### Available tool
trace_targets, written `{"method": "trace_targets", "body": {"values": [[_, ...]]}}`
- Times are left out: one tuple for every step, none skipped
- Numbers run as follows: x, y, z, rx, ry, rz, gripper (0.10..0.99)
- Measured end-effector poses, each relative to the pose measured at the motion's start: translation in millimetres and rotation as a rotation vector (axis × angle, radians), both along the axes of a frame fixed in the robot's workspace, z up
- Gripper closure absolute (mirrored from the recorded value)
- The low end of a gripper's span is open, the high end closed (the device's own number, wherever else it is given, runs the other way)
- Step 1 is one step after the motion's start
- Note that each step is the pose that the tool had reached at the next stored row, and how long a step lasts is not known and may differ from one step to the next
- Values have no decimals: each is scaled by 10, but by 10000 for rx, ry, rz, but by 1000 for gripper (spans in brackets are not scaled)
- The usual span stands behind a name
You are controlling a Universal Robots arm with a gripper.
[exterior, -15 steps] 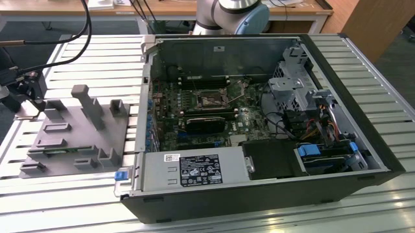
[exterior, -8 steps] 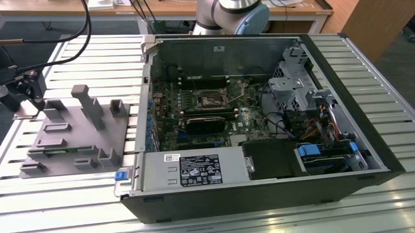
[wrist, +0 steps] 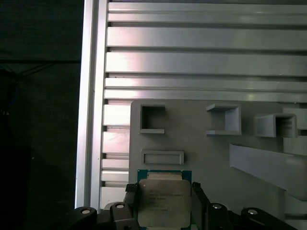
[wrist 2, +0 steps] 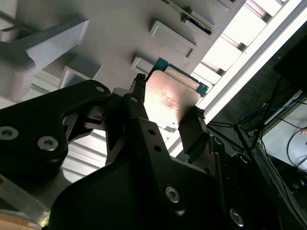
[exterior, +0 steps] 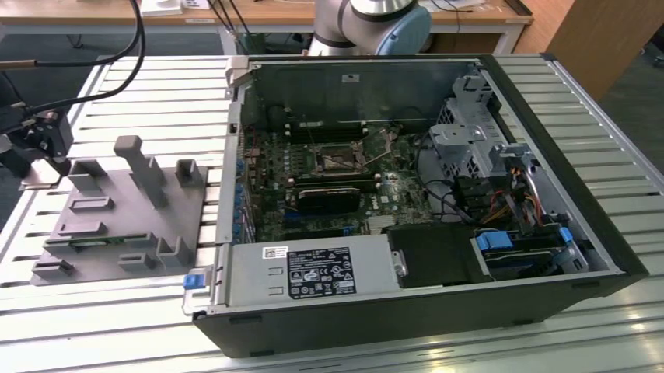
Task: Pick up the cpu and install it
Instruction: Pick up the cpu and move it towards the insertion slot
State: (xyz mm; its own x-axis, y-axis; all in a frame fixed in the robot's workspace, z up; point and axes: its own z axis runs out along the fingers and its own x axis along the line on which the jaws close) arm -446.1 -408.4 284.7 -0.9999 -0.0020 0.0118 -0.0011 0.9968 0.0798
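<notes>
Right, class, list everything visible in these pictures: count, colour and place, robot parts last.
Slatted metal table: one, silver, under everything.
Moulded plastic fixture plate: one, grey, on the table, exterior view's left.
Thin memory stick: one, green, in a plate slot.
Open computer case with motherboard: one, black, beside the plate.
Flat square metal-topped cpu: one, silver with green rim, over the plate's edge.
Robot arm: one, grey and blue, beyond the case.
Gripper: one, black, shut on the cpu.
</notes>
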Motion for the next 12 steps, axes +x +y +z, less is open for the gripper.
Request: {"method": "trace_targets", "body": {"values": [[0, 0, 3, -1, 1, 0, 553], [0, 0, 7, 0, 2, 0, 553], [0, 0, 9, 0, 1, 0, 553], [0, 0, 13, 0, 2, 0, 553], [0, 0, 17, 0, 2, 0, 553], [0, 0, 21, 1, 2, 0, 553], [0, 0, 26, 1, 2, 0, 553], [0, 0, 31, 1, 2, 0, 553], [0, 0, 34, 1, 1, 0, 553], [0, 0, 38, 2, 1, 0, 553], [0, 0, 42, 2, 1, 0, 553], [0, 0, 46, 2, 1, 0, 553]]}}
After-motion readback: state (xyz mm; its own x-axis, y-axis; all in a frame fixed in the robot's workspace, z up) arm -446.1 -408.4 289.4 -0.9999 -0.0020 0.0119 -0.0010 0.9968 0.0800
